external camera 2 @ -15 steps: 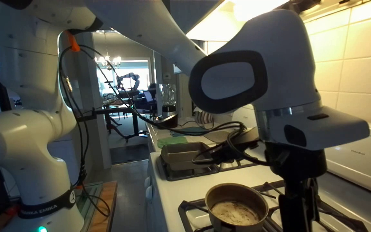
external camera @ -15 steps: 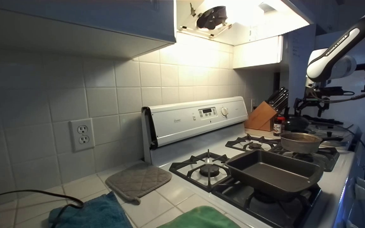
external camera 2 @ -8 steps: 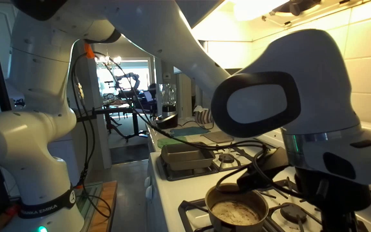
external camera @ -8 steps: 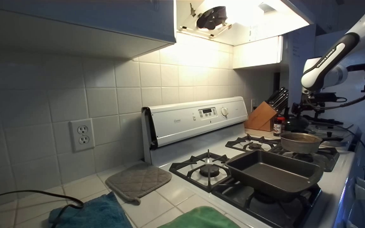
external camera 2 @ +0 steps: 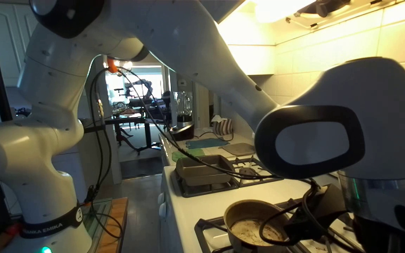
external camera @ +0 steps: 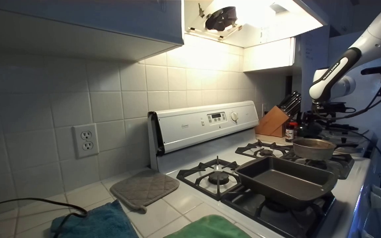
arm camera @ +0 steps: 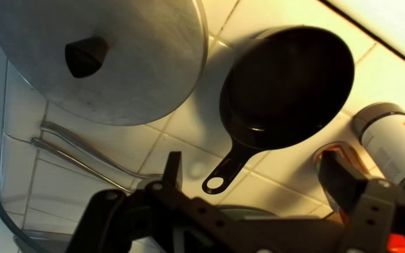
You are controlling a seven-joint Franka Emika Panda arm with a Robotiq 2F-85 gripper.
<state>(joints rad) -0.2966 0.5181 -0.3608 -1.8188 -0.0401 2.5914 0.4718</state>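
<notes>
My gripper [arm camera: 253, 154] is open and empty in the wrist view, its two dark fingers wide apart. A small black pan [arm camera: 287, 80] lies on the white tiles ahead of the fingers. Its short handle, with a hole at the end, points back between the fingers and appears untouched. The right finger overlaps a red-and-white container [arm camera: 359, 160] in the picture; contact cannot be told. A large white bottle [arm camera: 396, 144] lies beyond it. In an exterior view the gripper [external camera: 306, 117] is a dark blur near the knife block [external camera: 271, 122]; in another exterior view the fingers are out of frame.
A large metal lid [arm camera: 146, 80] with a black knob lies left of the pan. Metal utensil handles [arm camera: 83, 151] lie below it. A saucepan [external camera: 313, 150] and a baking pan [external camera: 286, 178] stand on the stove. A potholder [external camera: 144, 186] and cloths lie on the counter.
The arm has moved down in both exterior views, shifting left in one and right in the other. The gripper has sunk toward the counter past the stove. The cookware has not moved.
</notes>
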